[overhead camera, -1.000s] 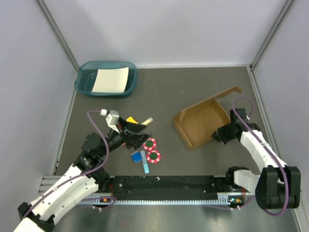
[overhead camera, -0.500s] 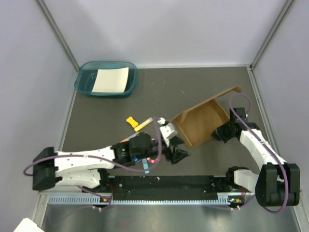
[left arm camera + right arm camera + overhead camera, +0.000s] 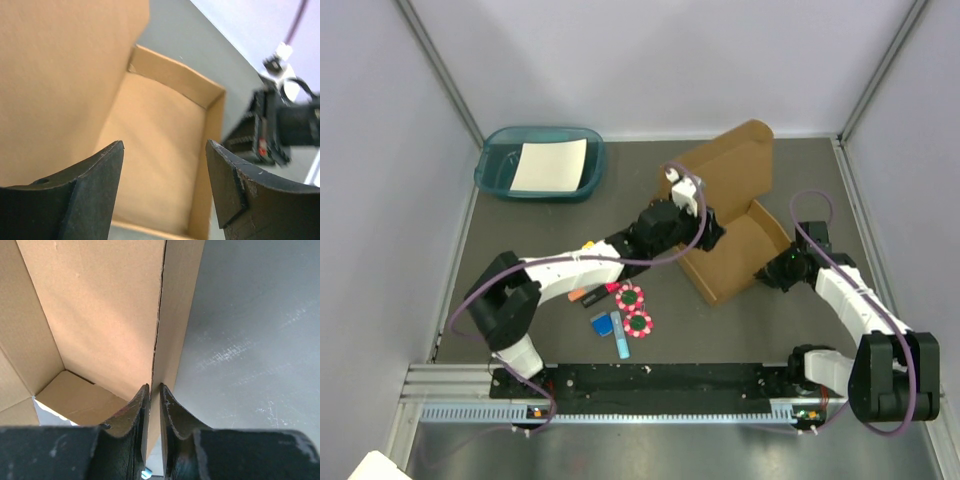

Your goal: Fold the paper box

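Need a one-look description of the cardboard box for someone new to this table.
On the grey table, look right of centre, away from the teal tray in the far left corner. The paper box sits there, one large flap standing up on its far side. It is brown cardboard and by far the biggest thing, unlike the small coloured items near the front.

Lab cell: plain partition walls (image 3: 670,60), aluminium rail (image 3: 650,412)

Plain brown paper box (image 3: 735,170); teal tray (image 3: 490,176)
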`<act>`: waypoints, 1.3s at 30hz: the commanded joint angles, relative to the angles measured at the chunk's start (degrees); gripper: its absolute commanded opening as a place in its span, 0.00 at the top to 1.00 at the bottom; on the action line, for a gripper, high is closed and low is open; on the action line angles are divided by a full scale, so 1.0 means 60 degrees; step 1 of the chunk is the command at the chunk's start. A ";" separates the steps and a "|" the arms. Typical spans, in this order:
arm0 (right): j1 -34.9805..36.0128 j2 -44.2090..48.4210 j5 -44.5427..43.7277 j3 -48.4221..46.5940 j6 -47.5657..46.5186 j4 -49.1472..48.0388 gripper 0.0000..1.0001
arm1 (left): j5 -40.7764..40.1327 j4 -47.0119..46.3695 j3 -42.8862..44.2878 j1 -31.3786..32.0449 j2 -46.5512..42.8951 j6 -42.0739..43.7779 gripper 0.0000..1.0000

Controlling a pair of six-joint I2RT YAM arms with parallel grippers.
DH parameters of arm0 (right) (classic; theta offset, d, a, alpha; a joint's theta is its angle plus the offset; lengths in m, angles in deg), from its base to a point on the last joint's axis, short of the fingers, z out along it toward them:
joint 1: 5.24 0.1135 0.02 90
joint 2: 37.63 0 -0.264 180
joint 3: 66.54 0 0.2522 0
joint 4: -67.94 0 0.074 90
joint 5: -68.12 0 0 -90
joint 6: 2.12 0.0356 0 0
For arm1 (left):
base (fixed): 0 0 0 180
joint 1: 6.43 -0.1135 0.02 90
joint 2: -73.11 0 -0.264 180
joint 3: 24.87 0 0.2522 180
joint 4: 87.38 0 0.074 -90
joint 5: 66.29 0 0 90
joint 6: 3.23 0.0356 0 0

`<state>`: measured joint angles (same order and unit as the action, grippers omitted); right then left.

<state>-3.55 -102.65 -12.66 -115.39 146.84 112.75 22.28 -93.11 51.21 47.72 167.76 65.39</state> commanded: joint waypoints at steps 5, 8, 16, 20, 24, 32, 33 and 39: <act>0.0274 0.0288 0.0018 0.0223 -0.0830 -0.0414 0.88 | 0.0004 0.0331 0.1886 -0.1041 0.0791 -0.0419 0.27; 0.0362 0.0784 -0.0143 0.0267 -0.1226 -0.0224 0.86 | -0.0098 0.1020 0.2443 -0.1188 0.1201 -0.0565 0.28; 0.0362 0.2294 -0.0217 -0.0113 -0.2238 0.0537 0.60 | 0.0911 -0.0048 0.1712 -0.1306 0.1056 -0.0918 0.28; 0.0377 0.2632 -0.0275 -0.0669 -0.2691 0.1196 0.56 | 0.0913 -0.0004 0.1566 -0.1291 0.0910 -0.0772 0.29; 0.0610 0.2969 -0.0656 -0.1182 -0.3146 0.0835 0.56 | 0.0781 -0.0136 0.1215 -0.1291 0.0529 -0.0815 0.29; 0.0743 0.1419 -0.0919 -0.1109 -0.3747 -0.1380 0.61 | 0.0532 0.0845 0.0981 -0.1935 -0.0817 -0.1225 0.28; 0.0758 0.1330 -0.0949 -0.1240 -0.3820 -0.1395 0.61 | 0.0329 0.0845 0.0501 -0.2051 -0.1153 -0.1226 0.28; 0.0933 0.1519 -0.1008 -0.1153 -0.3777 -0.1659 0.61 | -0.2492 0.2013 -0.1465 -0.2081 -0.4549 -0.0567 0.22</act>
<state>0.78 -95.17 -17.56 -120.18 125.33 107.35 19.70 -85.83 47.17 34.97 151.67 59.77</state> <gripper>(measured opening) 0.393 0.759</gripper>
